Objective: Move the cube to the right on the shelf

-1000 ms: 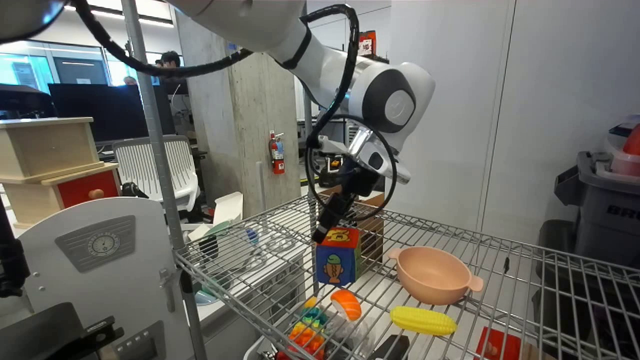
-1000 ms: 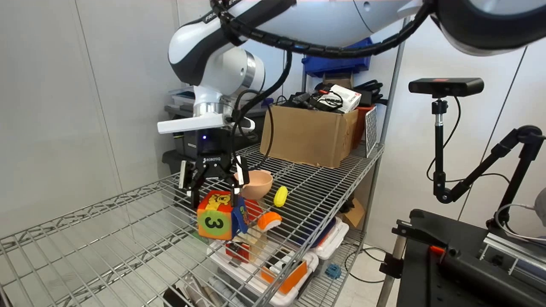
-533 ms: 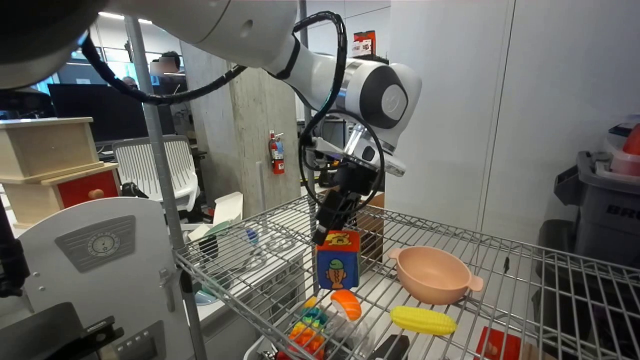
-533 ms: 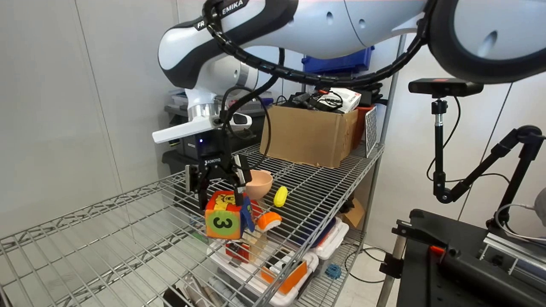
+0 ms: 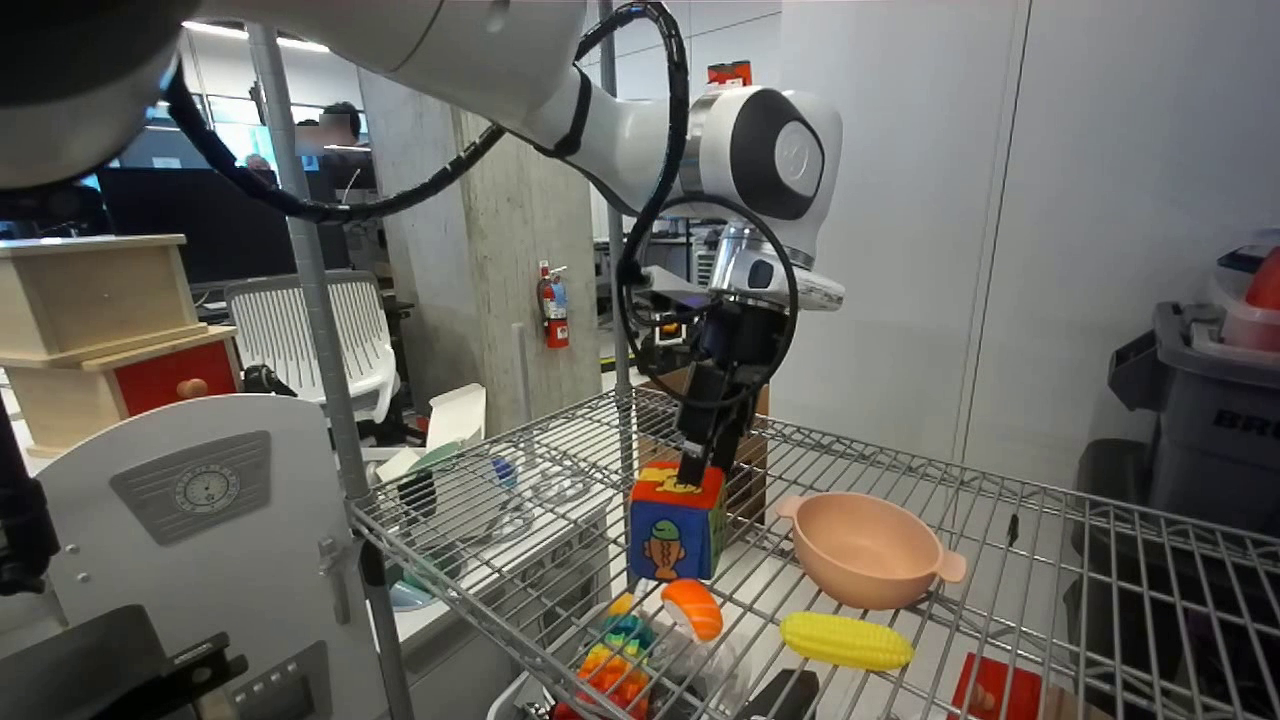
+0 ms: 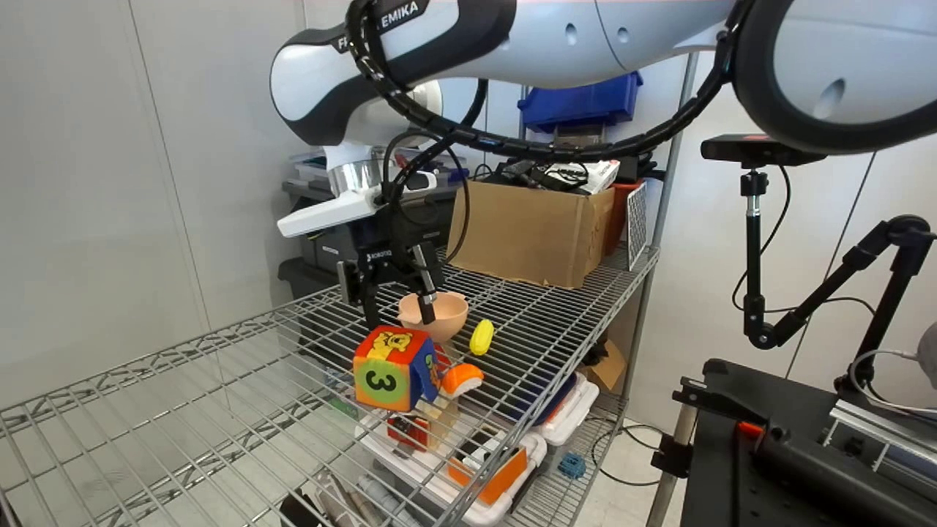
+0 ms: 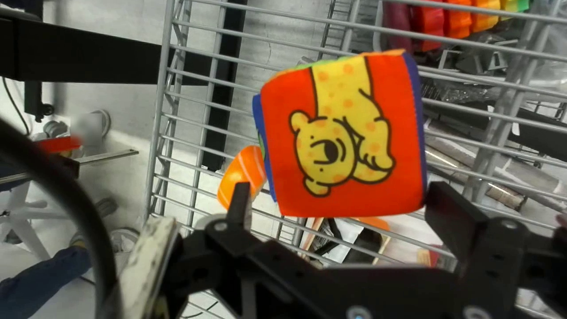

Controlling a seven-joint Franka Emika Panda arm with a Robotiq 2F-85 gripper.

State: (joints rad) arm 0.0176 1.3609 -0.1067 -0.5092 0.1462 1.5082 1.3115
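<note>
The cube (image 5: 668,535) stands on the wire worktop (image 6: 212,339), a yellow bear-like picture turned upward, with the sushi (image 5: 692,610) just beside it and the bowl (image 5: 850,578) and corn (image 5: 846,641) a little farther off. Its base is broad enough to bridge several gaps, which is likely why it can sit there steadily without dropping through. The fingers (image 7: 452,212) are spread well apart, somewhat wider than the cube by the look of the wrist view, and they have hold of nothing. They hang close to the cube's top, nearer one edge than its middle, so an even grip would seem to call for a small shift before going down. Whether either side touches the cube, I cannot tell. The wide spread makes sense for taking the cube or for leaving it be, since both need room on each side. The sushi matters here: in the wrist view one of the fingers lines up with it, and lowered carelessly could nudge it. The cube looks soft and stitched, so it should forgive a firm squeeze. Which way "right" runs is not plain from these views, so I would not say whether the cube already stands at its goal.
</note>
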